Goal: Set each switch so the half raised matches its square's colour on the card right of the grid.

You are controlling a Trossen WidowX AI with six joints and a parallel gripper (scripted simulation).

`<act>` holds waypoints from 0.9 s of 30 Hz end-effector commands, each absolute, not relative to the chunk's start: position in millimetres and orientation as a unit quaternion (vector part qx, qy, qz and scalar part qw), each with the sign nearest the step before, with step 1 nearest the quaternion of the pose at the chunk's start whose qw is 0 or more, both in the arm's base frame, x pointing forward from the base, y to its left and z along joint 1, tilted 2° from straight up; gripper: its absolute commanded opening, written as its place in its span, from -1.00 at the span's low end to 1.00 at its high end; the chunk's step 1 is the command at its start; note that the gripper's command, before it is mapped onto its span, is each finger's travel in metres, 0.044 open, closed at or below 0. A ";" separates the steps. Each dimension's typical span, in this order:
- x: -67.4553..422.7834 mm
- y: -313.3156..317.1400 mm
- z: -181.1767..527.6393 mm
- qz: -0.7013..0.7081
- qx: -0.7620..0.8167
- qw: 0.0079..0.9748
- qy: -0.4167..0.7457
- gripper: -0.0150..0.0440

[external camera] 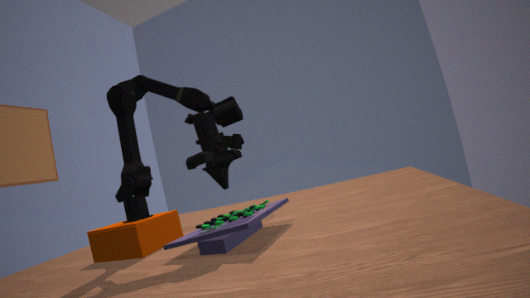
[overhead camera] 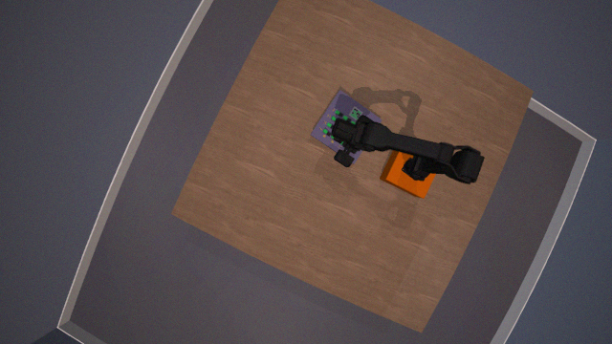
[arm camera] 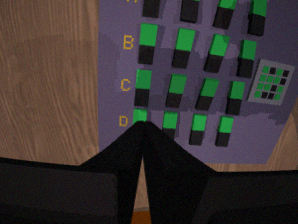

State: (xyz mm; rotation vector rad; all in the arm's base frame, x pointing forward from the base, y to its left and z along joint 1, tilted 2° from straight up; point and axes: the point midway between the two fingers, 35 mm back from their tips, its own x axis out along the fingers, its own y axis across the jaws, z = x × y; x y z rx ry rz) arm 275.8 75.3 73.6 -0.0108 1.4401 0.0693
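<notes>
The tilted purple panel [overhead camera: 341,98] [external camera: 182,240] [arm camera: 111,100] bears rows of green and dark grey switches. The card [overhead camera: 355,113] [arm camera: 271,82] reads, far row first: green, dark, green, dark; green, green, green, dark; green, green, dark, green; green, dark, dark, green. My gripper [external camera: 224,187] [arm camera: 143,128] is shut and empty, its tips above the panel. In the wrist view the tips cover the near half of switch D1 [arm camera: 140,115]; switch D2 [arm camera: 170,120] is partly behind a finger. Row A is cut off at the top. Which halves are raised is hard to tell.
The orange base block [overhead camera: 408,183] [external camera: 118,244] stands at the arm's foot, near the panel's near side. The panel rests on a purple block [external camera: 213,247] on the wooden table [overhead camera: 287,215] [external camera: 373,248]. The arm hides part of the panel in the top view.
</notes>
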 end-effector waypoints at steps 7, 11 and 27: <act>275.2 77.6 38.2 0.026 -0.001 0.762 0.647 -0.49; 275.8 77.8 33.2 0.026 -0.001 0.762 0.647 -0.49; 278.3 78.5 14.2 0.026 -0.001 0.762 0.647 -0.49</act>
